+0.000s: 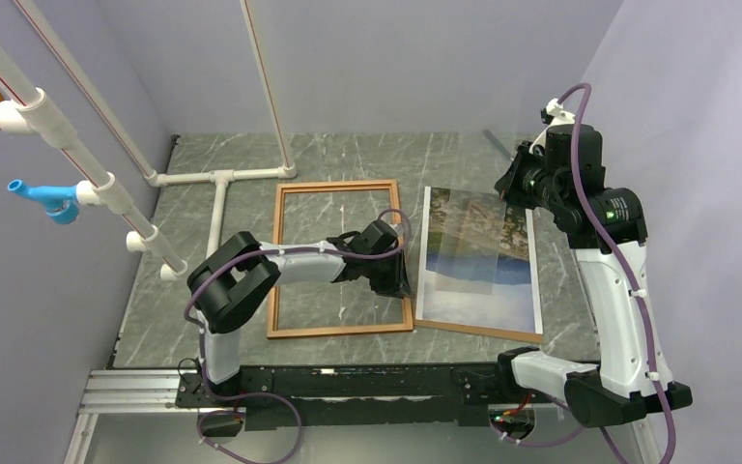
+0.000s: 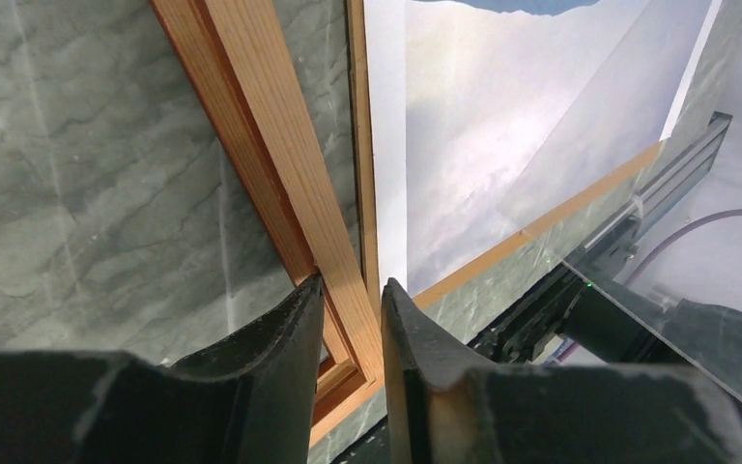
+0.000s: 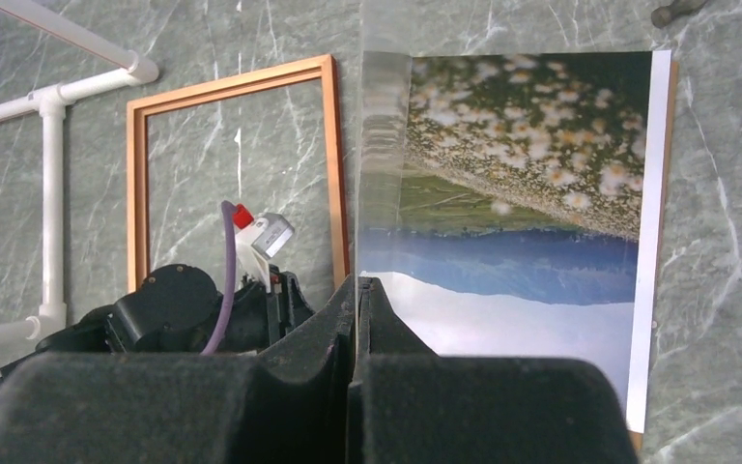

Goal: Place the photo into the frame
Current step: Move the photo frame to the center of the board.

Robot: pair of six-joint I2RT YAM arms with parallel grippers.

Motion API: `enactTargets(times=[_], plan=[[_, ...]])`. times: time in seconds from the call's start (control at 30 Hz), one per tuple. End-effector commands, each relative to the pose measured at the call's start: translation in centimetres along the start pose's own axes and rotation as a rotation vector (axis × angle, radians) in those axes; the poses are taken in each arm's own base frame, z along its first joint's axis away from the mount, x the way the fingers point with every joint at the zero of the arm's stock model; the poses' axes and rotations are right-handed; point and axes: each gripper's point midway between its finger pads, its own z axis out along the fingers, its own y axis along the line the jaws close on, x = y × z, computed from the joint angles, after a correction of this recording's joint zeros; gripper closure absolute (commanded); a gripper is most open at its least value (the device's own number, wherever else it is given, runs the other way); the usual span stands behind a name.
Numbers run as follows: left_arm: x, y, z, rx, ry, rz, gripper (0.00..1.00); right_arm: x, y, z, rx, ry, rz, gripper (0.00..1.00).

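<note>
At the far left a rack of white pipes (image 1: 220, 177) stands on the grey marbled worktop (image 1: 367, 155). Next to it the frame (image 1: 338, 186) lies flat, bare stone showing inside its rails. The left arm reaches across it, and the left pincer (image 2: 350, 290) stands at the right rail close to the near corner. Its jaws are narrowed to a slim gap, one finger on each side of the wood, and seem to grip it. Just beside that rail, outside the frame, the photo (image 1: 483, 280) lies picture-side up on a brown backing panel (image 1: 478, 331), sky end toward the arm bases. A clear sheet (image 1: 469, 237) covers its left part. Farthest right, the right pincer (image 3: 357, 285) hangs raised over the far end of the print, fingers pressed together with the clear sheet held between them.
</note>
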Motion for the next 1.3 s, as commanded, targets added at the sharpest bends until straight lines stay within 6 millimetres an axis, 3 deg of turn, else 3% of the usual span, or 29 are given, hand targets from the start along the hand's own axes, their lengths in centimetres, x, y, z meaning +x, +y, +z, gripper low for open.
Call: enactTargets(times=[0.0, 0.17, 0.67, 0.73, 0.83, 0.9, 1.0, 1.1, 1.27], plan=[[-0.6, -2.7, 0.2, 0.069, -0.018, -0.014, 0.68, -1.4, 0.0, -0.9, -0.005, -0.063, -0.006, 1.00], [0.0, -3.1, 0.5, 0.077, -0.005, -0.021, 0.73, -1.2, 0.0, -0.7, -0.004, -0.055, -0.009, 1.00], [1.1, -3.9, -0.1, 0.081, 0.008, -0.005, 0.71, -0.4, 0.4, 0.0, -0.031, -0.033, -0.006, 1.00], [0.9, -4.2, -0.6, 0.090, -0.003, 0.022, 0.62, -0.4, 0.5, 0.1, -0.041, -0.029, -0.006, 1.00], [0.2, -5.4, -2.2, 0.112, -0.029, 0.073, 0.38, -0.2, 0.6, 0.3, -0.050, -0.026, -0.002, 1.00], [-0.3, -6.5, -3.5, 0.139, -0.059, 0.118, 0.29, 0.2, 1.2, 0.4, -0.084, -0.013, -0.002, 1.00], [-1.3, -7.5, -5.7, 0.180, -0.114, 0.165, 0.23, 0.4, 1.5, 0.5, -0.100, -0.003, 0.001, 1.00], [-2.0, -7.2, -7.7, 0.224, -0.165, 0.177, 0.20, 0.7, 1.7, 0.6, -0.113, 0.002, 0.003, 1.00], [-3.3, -4.2, -11.0, 0.238, -0.254, 0.143, 0.17, 1.3, 2.1, 1.1, -0.141, 0.024, 0.006, 1.00]])
